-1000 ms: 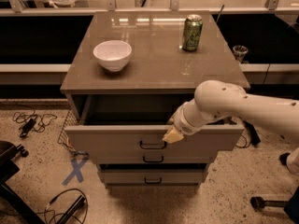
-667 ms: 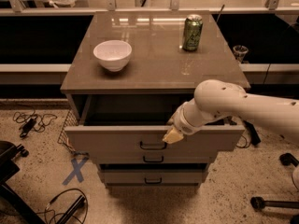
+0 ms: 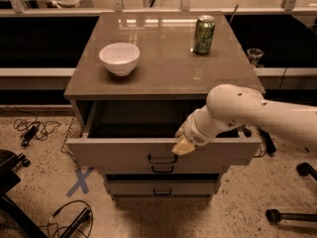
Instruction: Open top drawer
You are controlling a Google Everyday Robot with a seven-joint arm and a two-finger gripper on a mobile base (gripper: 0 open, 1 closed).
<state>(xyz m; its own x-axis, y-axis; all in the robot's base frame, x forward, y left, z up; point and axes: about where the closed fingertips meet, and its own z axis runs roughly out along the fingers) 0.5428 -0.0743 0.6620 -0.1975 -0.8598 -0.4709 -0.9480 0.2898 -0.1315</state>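
Observation:
The top drawer (image 3: 109, 152) of the grey-taupe cabinet (image 3: 163, 73) stands pulled out toward me, and its inside is dark in shadow. Its small black bar handle (image 3: 162, 159) is at the centre of the flat front. My gripper (image 3: 182, 146), with a pale tip at the end of the white arm (image 3: 237, 113), sits at the drawer's front upper edge, just above and right of the handle. The arm comes in from the right and hides the right part of the drawer opening.
A white bowl (image 3: 119, 58) and a green can (image 3: 203, 34) stand on the cabinet top. Two narrower drawers (image 3: 162, 187) are shut below. A blue tape cross (image 3: 80, 181), cables (image 3: 29, 130) and a black stand (image 3: 10, 175) lie at the left, chair wheels (image 3: 292, 214) at the right.

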